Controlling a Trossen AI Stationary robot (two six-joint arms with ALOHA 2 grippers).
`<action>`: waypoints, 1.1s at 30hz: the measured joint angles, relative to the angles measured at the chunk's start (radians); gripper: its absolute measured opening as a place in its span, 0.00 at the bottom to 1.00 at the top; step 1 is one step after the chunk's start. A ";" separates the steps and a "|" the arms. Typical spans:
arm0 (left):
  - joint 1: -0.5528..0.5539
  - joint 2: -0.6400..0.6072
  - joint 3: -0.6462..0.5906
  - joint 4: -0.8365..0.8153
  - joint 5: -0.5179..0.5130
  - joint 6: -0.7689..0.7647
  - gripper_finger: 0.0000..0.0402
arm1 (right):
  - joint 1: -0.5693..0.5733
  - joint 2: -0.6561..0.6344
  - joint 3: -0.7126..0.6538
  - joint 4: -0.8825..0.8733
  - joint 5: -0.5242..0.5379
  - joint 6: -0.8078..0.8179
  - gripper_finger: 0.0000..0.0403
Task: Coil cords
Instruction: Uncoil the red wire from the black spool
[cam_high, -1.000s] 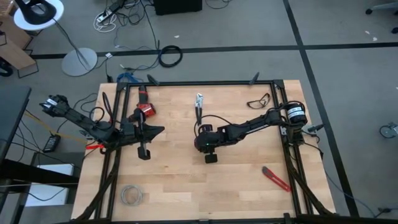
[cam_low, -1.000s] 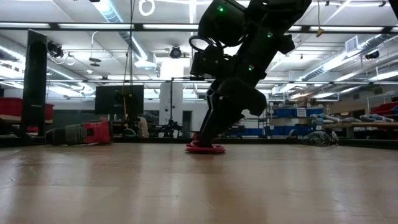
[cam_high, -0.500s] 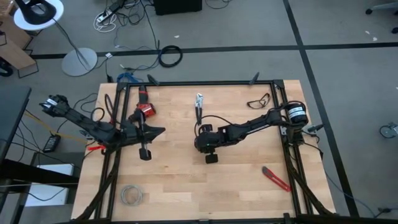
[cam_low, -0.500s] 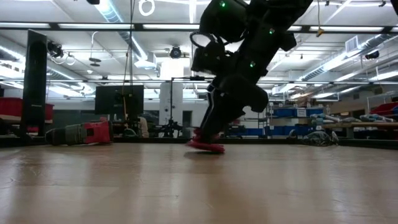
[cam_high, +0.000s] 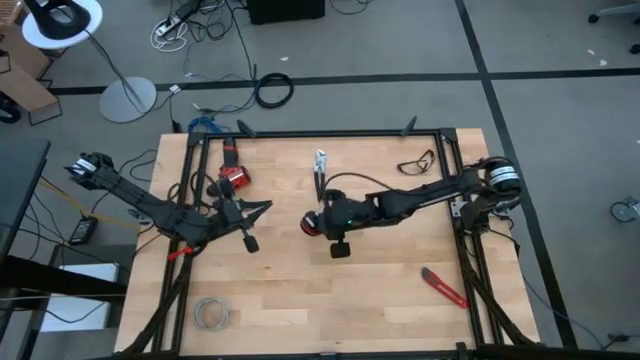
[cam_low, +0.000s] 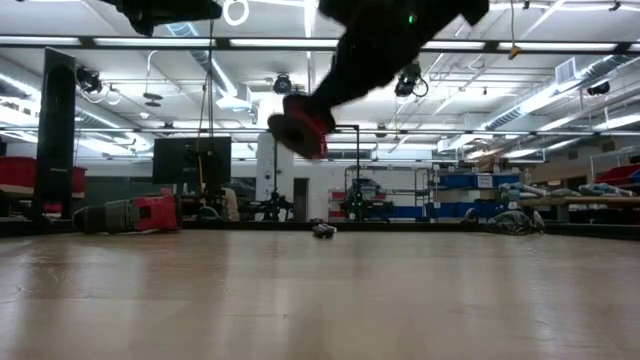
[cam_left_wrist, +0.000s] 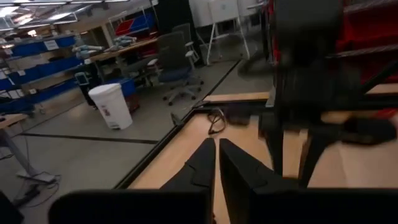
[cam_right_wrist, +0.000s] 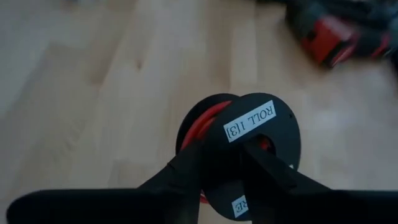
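A black spool (cam_right_wrist: 239, 134) labelled "ROLL 113" carries the cords, a thin red wire (cam_right_wrist: 200, 123) wound between its two discs. My right gripper (cam_right_wrist: 227, 152) is shut on it over the middle of the table (cam_high: 300, 300). The low view shows the spool (cam_low: 299, 126) up in the air. My left gripper (cam_high: 264, 207) hovers just left of it, pointing level toward the spool (cam_high: 311, 224). In the left wrist view my left gripper (cam_left_wrist: 216, 146) has its fingers together with nothing between them. My right gripper holds the spool by its labelled disc (cam_right_wrist: 261, 121). One finger (cam_right_wrist: 267, 165) lies on the disc's outer face near the hub, and the other finger (cam_right_wrist: 186, 168) is on the side of the red wire. The fingers slant down from the table's right. The spool hangs tilted, clear of the table.
A red and black power tool (cam_high: 233, 176) lies at the far left, with pliers (cam_high: 320, 163) and safety glasses (cam_high: 418, 160) along the far edge. A red knife (cam_high: 443, 287) is near right, and a pale grey wire coil (cam_high: 211, 313) near left.
My right gripper has gone up with the spool. The spool lay flat on the table a second ago and now hangs tilted, well clear of it. My left gripper has sunk a little, rolled and shifted toward the spool.
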 joint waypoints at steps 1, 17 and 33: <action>0.005 0.005 0.000 -0.001 -0.001 0.000 0.10 | 0.000 -0.022 0.000 0.004 -0.002 -0.002 0.22; 0.041 0.100 0.000 -0.003 0.112 -0.002 0.24 | 0.059 -0.246 0.002 0.015 -0.160 -0.097 0.06; 0.059 0.110 0.000 0.022 0.116 -0.005 0.24 | 0.159 -0.026 0.000 -0.170 -0.165 -0.125 0.24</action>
